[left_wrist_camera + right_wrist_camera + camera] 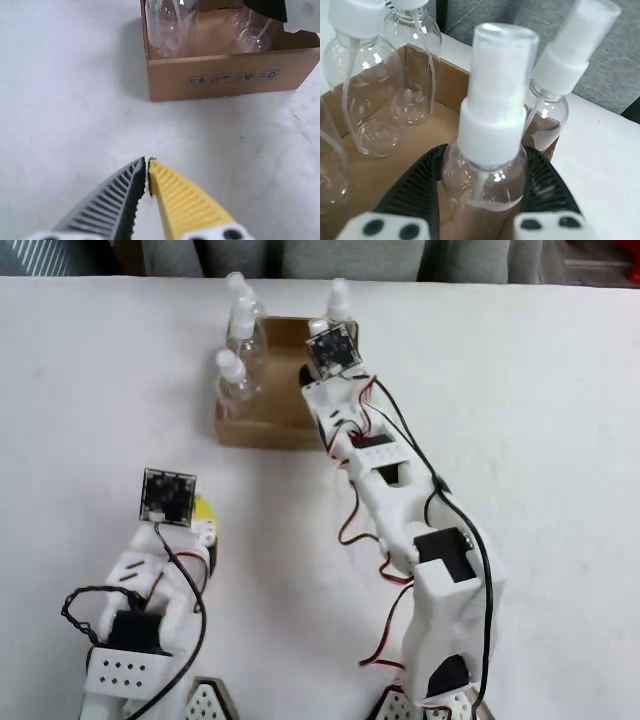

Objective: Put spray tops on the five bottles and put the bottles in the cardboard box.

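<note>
White tabletop (100,390), box (268,432) upper centre: my right gripper (487,172) clamps a capped bottle (495,100) that could topple its neighbours (367,100) going in, while my left gripper (147,172) sits pinched closed, empty.

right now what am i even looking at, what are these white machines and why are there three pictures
These are two small robot arms on a white table. One picture looks down from a fixed camera above. The other two come from a camera on each arm's wrist, looking along its gripper. The grey-and-yellow left gripper is shut on nothing, above bare table. The right gripper is closed around a clear bottle with a white spray top, at a cardboard box. Other bottles with tops stand in that box.
</note>
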You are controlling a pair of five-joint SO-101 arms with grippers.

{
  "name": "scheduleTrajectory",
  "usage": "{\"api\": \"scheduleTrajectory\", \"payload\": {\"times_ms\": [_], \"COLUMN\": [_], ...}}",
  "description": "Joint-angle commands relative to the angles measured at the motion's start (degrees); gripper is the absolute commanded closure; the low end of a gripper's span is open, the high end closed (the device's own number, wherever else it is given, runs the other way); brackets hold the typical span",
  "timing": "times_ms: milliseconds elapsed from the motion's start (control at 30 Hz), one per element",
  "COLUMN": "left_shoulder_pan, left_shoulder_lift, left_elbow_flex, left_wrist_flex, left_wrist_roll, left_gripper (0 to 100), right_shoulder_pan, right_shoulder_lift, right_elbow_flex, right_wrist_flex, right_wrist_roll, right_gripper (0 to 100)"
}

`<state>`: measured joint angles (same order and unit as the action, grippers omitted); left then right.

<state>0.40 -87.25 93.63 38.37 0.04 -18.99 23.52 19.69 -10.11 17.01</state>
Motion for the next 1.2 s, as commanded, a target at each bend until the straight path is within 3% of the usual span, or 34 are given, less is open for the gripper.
{"api": "scheduleTrajectory", "payload": {"times_ms": [0,167,900,1167], "left_shoulder_pan": [0.7,0.7,0.7,0.5], "left_shoulder_lift": [-0.6,-0.6,-0.6,-0.6], "left_elbow_flex": [-1.7,-1.6,-1.6,-1.6], "left_wrist_flex": [-1.8,-1.8,-1.8,-1.7], "left_wrist_roll": [0.2,0.2,0.2,0.2], "left_gripper": [98,98,98,98], "right_shoulder_pan": [0.6,0.6,0.5,0.2], "right_shoulder_lift": [-0.1,0.1,-0.1,-0.1], "right_elbow_flex": [-0.3,-0.1,0.1,1.3], "right_wrist_flex": [1.5,1.5,1.5,1.5], "right_wrist_roll": [0.4,0.4,0.7,0.8], "right_gripper": [93.0,83.7,82.6,70.0]}}
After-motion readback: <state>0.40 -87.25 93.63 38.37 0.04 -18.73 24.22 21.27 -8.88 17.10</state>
